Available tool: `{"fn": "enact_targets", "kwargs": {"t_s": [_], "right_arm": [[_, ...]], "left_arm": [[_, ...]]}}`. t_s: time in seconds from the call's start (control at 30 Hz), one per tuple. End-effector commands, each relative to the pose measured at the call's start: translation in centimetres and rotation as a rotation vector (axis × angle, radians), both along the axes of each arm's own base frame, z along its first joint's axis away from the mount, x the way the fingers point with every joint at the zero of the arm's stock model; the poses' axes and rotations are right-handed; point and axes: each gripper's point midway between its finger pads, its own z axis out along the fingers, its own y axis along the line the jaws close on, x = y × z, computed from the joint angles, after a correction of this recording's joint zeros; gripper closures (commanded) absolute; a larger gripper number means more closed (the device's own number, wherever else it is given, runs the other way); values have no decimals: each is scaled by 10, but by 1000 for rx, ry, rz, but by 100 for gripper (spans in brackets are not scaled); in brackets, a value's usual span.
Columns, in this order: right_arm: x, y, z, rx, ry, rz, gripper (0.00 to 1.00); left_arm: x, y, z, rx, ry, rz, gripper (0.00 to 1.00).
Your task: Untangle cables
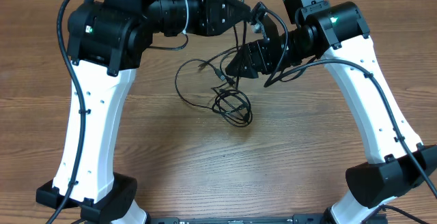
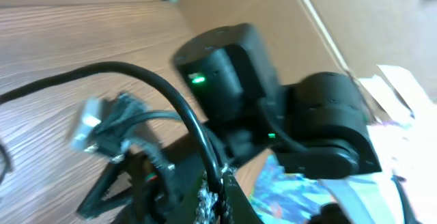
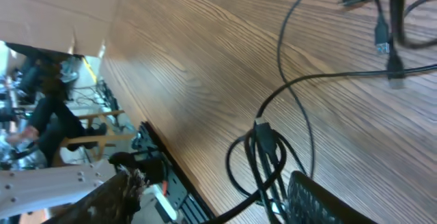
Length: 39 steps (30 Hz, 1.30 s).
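Scene: A wooden table [image 1: 205,169] seen from above. Two white-and-black robot arms rise from the bottom corners of the frame and bend inward to meet at top centre.

Cables: Thin black cables [image 1: 231,104] hang from the left gripper just above the middle of the overhead frame. A small knotted coil sits at the lower right of the bunch. A loose strand [image 1: 181,80] loops out from it towards the upper left.

Cables up close: In the right wrist view the coil [image 3: 266,149] lies at lower centre. Single strands run from it up to the top right corner, where two small plug ends [image 3: 382,36] hang above the wood.

Right gripper: The right gripper [image 1: 231,68] points down and to the left, directly above the upper edge of the bunch. In its own camera [image 3: 222,197] the jaws stand wide apart at the two bottom corners, with the coil hanging in the air between them. They hold nothing.

Left gripper: The left gripper [image 1: 247,11] reaches across the top centre of the overhead frame, raised above the table. Its jaws are closed. In its blurred wrist view [image 2: 215,200] a black cord arcs in from the left edge to the fingertips at bottom centre. It is pinched there.

Also in the left wrist view: The right gripper's pale wrist camera shows at middle left. The dark right arm [image 2: 225,74], with a green light, fills the centre.
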Motion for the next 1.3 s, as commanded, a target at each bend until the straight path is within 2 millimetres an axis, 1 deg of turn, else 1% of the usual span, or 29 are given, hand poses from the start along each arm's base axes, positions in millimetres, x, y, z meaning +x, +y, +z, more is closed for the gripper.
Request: {"fn": "enact_targets", "kwargs": {"t_s": [0.0, 0.1, 0.17, 0.2, 0.33, 0.43, 0.5, 0.6, 0.63, 0.67, 0.73, 0.77, 0.8, 0.83, 0.9, 0.93, 1.0, 1.07, 1.17, 1.23, 1.27], "right_arm": [[1, -5, 5, -30, -57, 16, 33], [0, -6, 3, -40, -48, 14, 37], [0, -7, -1, -48, -39, 9, 42], [-1, -7, -3, -50, -32, 10, 43], [-3, -8, -21, -67, 10, 10, 46], [-3, -8, -39, -75, 31, 11, 52], [-1, -8, -49, -77, 38, 9, 54], [7, -13, -60, -126, 64, -70, 58], [13, -19, -65, -165, 70, -124, 62], [16, -23, -67, -189, 73, -156, 63], [24, -34, -73, -255, 83, -247, 72], [26, -39, -76, -284, 88, -287, 76], [29, -45, -79, -317, 93, -333, 77], [33, -54, -83, -365, 103, -402, 78], [34, -65, -87, -417, 111, -464, 77], [35, -72, -89, -451, 110, -493, 77], [36, -79, -91, -488, 102, -521, 77], [38, -82, -91, -505, 92, -529, 77], [38, -83, -91, -506, 92, -530, 77], [38, -82, -91, -505, 91, -530, 77], [39, -82, -91, -503, 89, -531, 77]], "left_arm": [[-16, -11, 20, -75, -67, -132, 96], [-17, -13, 42, -151, -109, -168, 96], [-9, -8, 56, -202, -75, -131, 96], [-7, -6, 60, -214, -70, -121, 96], [6, 8, 77, -273, -47, -68, 96], [0, 12, 90, -313, -64, -121, 96], [-3, 16, 96, -327, -72, -142, 96], [1, 22, 97, -332, -56, -125, 96], [4, 26, 96, -331, -50, -110, 96], [7, 30, 94, -329, -42, -95, 96], [20, 41, 84, -314, 10, -14, 96], [28, 47, 77, -302, 39, 37, 96], [37, 55, 67, -282, 72, 102, 96], [55, 75, 41, -222, 151, 258, 96], [62, 92, 17, -173, 248, 368, 96], [62, 97, 12, -171, 278, 382, 96], [59, 103, 18, -203, 298, 366, 96], [60, 112, 31, -256, 297, 354, 96], [58, 127, 56, -338, 267, 309, 96], [54, 136, 71, -389, 272, 267, 96], [52, 139, 76, -403, 281, 255, 96]]}}
